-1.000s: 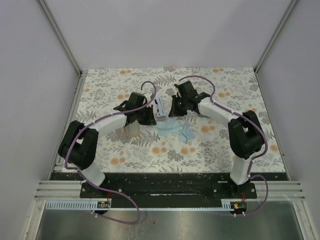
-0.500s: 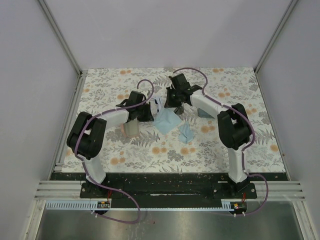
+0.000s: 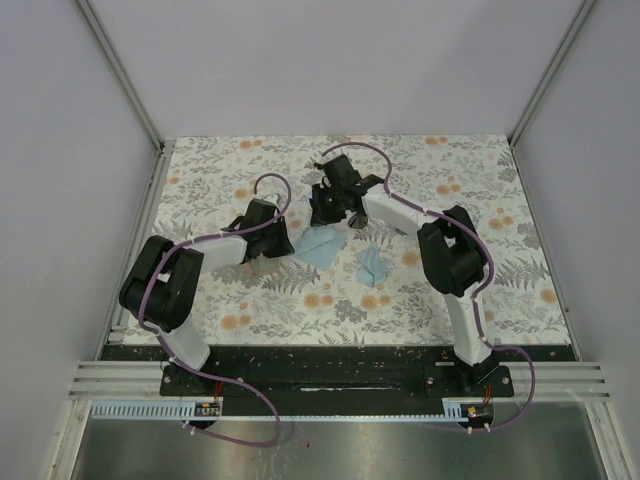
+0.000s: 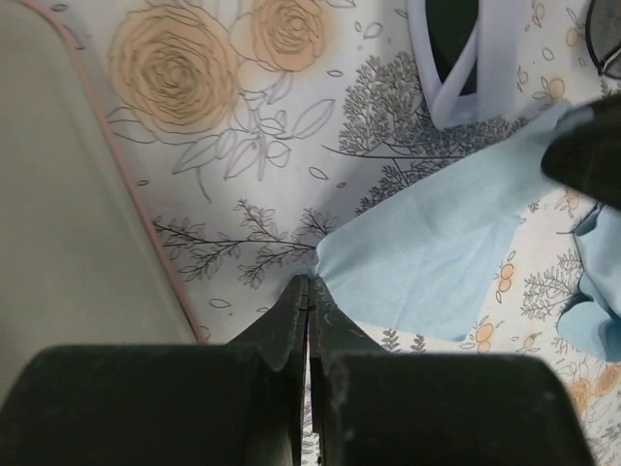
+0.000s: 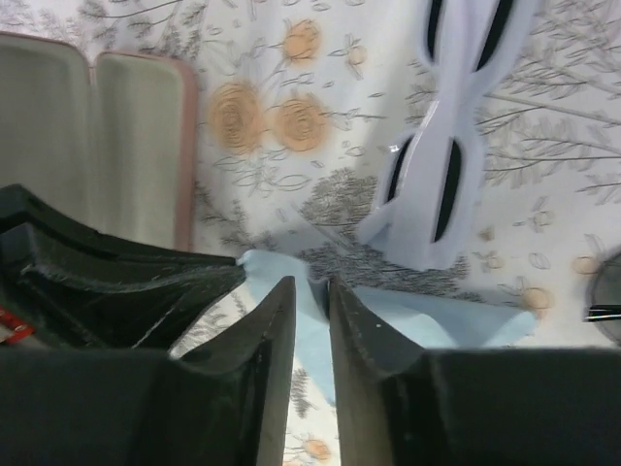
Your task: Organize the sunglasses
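The white-framed sunglasses (image 5: 456, 146) lie folded on the flowered table, just beyond the light blue cloth (image 4: 437, 262); they also show at the top as sunglasses (image 4: 466, 68). A dark-lensed pair (image 4: 606, 39) peeks in at the frame edge. My left gripper (image 4: 309, 282) is shut on the cloth's near corner. My right gripper (image 5: 310, 283) stands over the cloth (image 5: 427, 325) with its jaws slightly apart and a ridge of cloth between them. In the top view the left gripper (image 3: 283, 240) and right gripper (image 3: 325, 210) flank the cloth (image 3: 320, 247).
An open pink case (image 4: 68, 243) lies beside my left gripper, also seen as the case (image 5: 97, 136). A second, crumpled light blue cloth (image 3: 372, 265) lies right of the first. Walls enclose the table on three sides.
Both grippers have moved left, and the cloth has gone with them and spread flatter. The right jaws have parted a little.
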